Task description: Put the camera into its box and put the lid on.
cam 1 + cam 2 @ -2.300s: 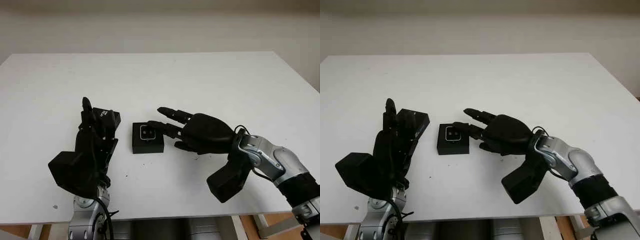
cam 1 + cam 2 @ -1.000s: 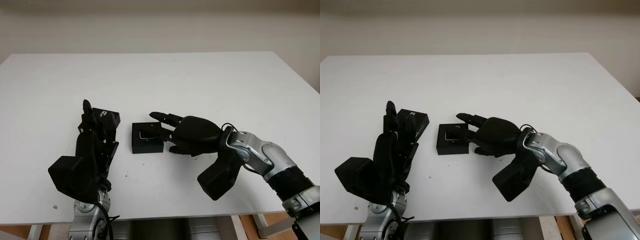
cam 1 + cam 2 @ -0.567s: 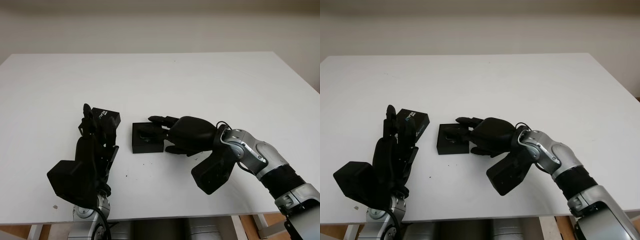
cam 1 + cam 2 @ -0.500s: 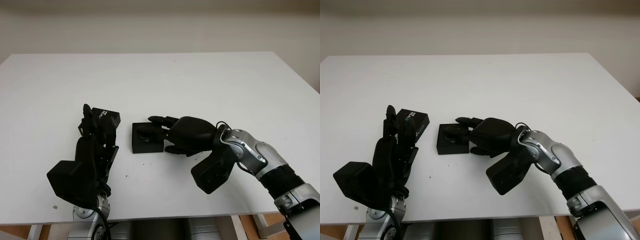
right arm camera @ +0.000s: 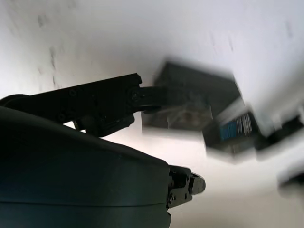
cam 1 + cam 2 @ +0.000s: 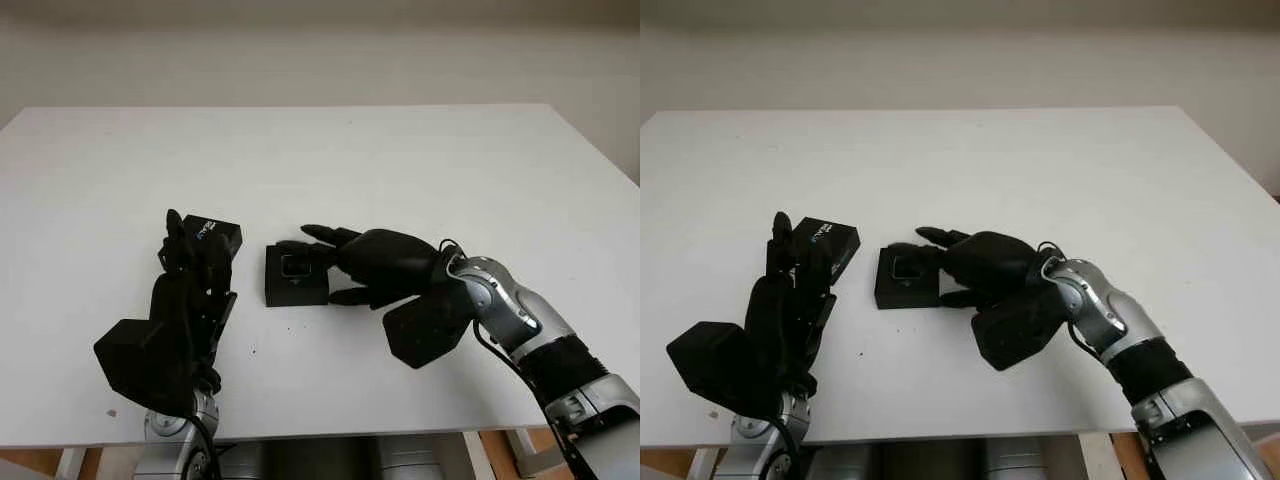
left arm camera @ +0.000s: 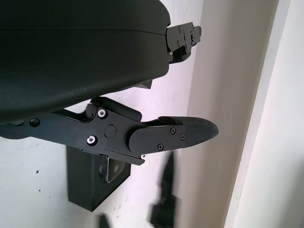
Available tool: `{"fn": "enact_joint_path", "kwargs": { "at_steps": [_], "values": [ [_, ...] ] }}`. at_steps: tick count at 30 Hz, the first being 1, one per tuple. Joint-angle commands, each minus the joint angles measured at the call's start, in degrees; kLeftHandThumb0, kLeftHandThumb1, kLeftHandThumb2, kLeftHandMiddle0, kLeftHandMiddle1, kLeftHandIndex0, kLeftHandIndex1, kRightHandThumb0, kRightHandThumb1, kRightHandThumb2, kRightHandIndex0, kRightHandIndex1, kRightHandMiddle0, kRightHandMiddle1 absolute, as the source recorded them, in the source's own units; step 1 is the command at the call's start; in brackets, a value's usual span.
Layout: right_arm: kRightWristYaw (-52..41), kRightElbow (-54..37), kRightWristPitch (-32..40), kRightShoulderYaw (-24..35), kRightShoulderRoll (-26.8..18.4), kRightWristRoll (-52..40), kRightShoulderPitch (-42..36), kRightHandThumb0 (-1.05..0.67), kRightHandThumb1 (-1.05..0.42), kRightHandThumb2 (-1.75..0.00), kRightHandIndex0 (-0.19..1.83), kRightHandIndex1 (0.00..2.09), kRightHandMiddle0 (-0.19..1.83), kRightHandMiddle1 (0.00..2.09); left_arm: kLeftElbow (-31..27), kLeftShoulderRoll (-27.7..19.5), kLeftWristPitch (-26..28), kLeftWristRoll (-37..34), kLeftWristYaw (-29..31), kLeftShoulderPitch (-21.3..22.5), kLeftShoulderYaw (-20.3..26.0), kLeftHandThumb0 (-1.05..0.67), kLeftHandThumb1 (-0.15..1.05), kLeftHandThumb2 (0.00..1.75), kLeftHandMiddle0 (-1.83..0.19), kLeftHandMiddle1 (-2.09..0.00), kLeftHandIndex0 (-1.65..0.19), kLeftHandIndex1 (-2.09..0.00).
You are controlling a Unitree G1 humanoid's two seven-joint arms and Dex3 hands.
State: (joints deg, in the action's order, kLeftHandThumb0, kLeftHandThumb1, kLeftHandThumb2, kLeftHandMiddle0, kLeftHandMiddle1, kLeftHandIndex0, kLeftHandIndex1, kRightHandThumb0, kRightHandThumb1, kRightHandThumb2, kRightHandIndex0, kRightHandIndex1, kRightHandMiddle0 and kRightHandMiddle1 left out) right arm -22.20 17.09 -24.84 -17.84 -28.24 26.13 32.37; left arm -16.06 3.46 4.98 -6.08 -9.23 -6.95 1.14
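We see the open box (image 6: 296, 276) just left of centre on the white surface (image 6: 400, 160), with the camera (image 6: 295, 266) sitting inside it. The right robot hand (image 6: 345, 262) is at the box's right edge, holding nothing, fingertips over the camera. The left robot hand (image 6: 190, 270) at lower left is open by the lid (image 6: 212, 238), beside the box.

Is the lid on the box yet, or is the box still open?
Open. The box shows the camera inside from above, and the lid lies apart on the table by the left hand.
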Motion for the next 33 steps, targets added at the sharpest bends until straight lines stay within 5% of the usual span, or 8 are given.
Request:
{"fn": "enact_joint_path", "kwargs": {
  "at_steps": [1,9,13,18,23,27,33],
  "values": [
    [2.4,-3.6,1.3,2.9,0.2,-0.4,0.7,-0.56,-1.05,-0.16,0.15,0.15,0.18,0.15,-2.0,0.5,0.3,0.0,0.2,0.9,0.3,-0.59,1.05,0.45,0.14,-0.05,0.16,-0.05],
    [5.2,-9.3,4.6,6.5,-2.3,3.2,2.8,-0.58,-1.04,-0.08,0.36,0.23,0.38,0.31,-4.8,-0.1,1.2,0.9,1.2,0.8,0.7,-0.59,1.05,0.47,0.14,-0.06,0.16,-0.05],
    [5.2,-9.0,6.5,7.4,-2.5,2.5,3.1,-0.56,-1.05,-0.09,0.41,0.26,0.28,0.60,-6.0,-0.8,0.7,0.9,2.0,0.5,1.5,-0.59,1.05,0.45,0.13,-0.06,0.15,-0.06],
    [7.1,-5.9,9.8,9.6,1.3,-2.8,2.3,-0.61,-1.05,-0.12,0.41,0.23,0.25,0.58,-7.3,-4.6,2.1,1.0,4.3,2.0,4.6,-0.59,1.05,0.43,0.12,-0.06,0.14,-0.06],
    [3.9,-3.8,25.4,14.2,8.0,-15.3,2.1,-0.68,-1.05,-0.21,0.22,0.11,0.10,0.41,-7.3,-16.1,6.7,-0.3,12.0,7.0,10.6,-0.57,1.05,0.42,0.10,-0.06,0.14,-0.06],
    [1.2,-2.2,32.3,18.3,11.1,-25.1,2.1,-0.66,-1.05,-0.31,0.10,0.03,0.04,0.21,-5.9,-25.0,10.3,2.8,15.0,11.2,14.2,-0.61,1.05,0.33,-0.06,-0.13,0.00,-0.13],
    [-0.7,-1.8,36.6,21.9,12.4,-33.2,1.9,-0.57,-1.05,-0.43,-0.02,0.00,-0.05,0.12,3.2,-37.8,8.3,7.7,21.0,18.5,15.5,-0.58,1.04,0.12,-0.37,-0.21,-0.24,-0.28]
  ]
}}
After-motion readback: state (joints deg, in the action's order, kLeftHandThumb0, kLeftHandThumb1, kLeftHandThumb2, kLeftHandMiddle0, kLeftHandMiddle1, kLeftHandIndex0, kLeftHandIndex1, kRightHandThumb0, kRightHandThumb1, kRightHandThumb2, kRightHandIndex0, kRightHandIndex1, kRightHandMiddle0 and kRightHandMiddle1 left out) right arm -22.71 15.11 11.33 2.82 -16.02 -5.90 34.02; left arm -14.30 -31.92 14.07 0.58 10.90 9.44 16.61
